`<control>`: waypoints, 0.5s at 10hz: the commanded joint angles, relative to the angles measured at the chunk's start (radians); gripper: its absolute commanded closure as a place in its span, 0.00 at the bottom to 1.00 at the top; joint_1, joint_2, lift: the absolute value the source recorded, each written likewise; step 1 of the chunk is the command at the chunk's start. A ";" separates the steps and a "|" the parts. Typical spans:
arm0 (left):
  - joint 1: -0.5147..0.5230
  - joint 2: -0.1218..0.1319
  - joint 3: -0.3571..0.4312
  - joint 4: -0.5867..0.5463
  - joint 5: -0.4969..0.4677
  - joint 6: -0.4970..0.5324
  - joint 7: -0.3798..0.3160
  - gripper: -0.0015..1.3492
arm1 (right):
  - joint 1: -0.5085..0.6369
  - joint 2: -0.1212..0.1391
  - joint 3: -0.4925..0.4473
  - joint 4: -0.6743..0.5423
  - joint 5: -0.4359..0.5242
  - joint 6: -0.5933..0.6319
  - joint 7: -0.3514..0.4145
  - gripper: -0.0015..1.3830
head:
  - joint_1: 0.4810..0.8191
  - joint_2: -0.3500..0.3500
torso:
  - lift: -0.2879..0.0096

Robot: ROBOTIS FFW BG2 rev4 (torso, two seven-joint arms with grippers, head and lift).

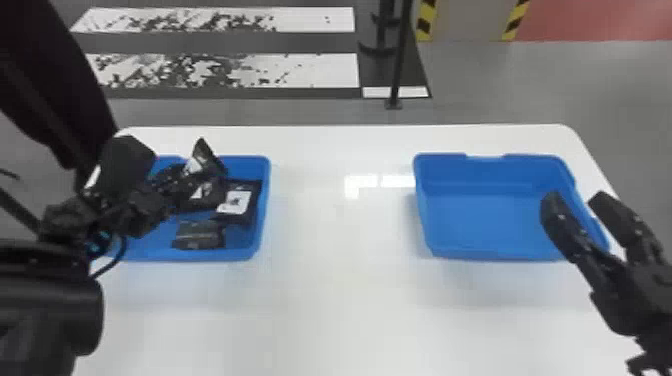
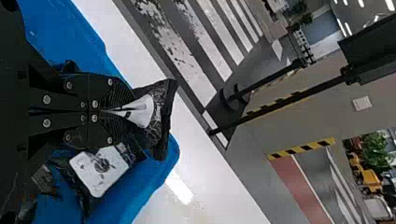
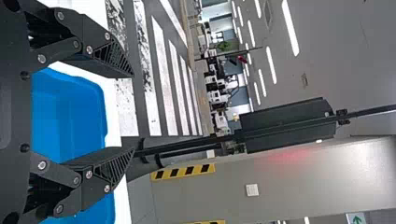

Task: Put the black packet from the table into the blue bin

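Aslant, black packet [image 2: 160,114], long axis across the left jaws

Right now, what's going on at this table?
A robot's left gripper is pinching a black packet above the left blue bin, where more black packets lie. I can't tell whether the held one is going in or coming out. The right gripper is open and holds nothing, by the right blue bin.
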 commanded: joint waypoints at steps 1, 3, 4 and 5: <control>0.046 -0.005 0.058 -0.035 -0.008 0.040 -0.008 0.58 | 0.002 0.001 0.000 0.000 -0.001 0.001 0.000 0.37 | 0.63 0.56 | 0.60; 0.098 -0.028 0.115 -0.076 0.008 0.038 -0.019 0.05 | 0.002 0.001 0.000 -0.002 -0.003 0.001 0.000 0.37 | 0.63 0.64 | 0.60; 0.130 -0.052 0.149 -0.116 0.028 0.038 -0.019 0.09 | 0.002 0.001 0.000 -0.002 -0.003 0.001 0.000 0.37 | 0.63 0.67 | 0.60; 0.174 -0.078 0.195 -0.155 0.070 0.013 -0.019 0.11 | 0.002 0.001 0.004 0.000 -0.005 0.001 0.000 0.37 | 0.63 0.68 | 0.60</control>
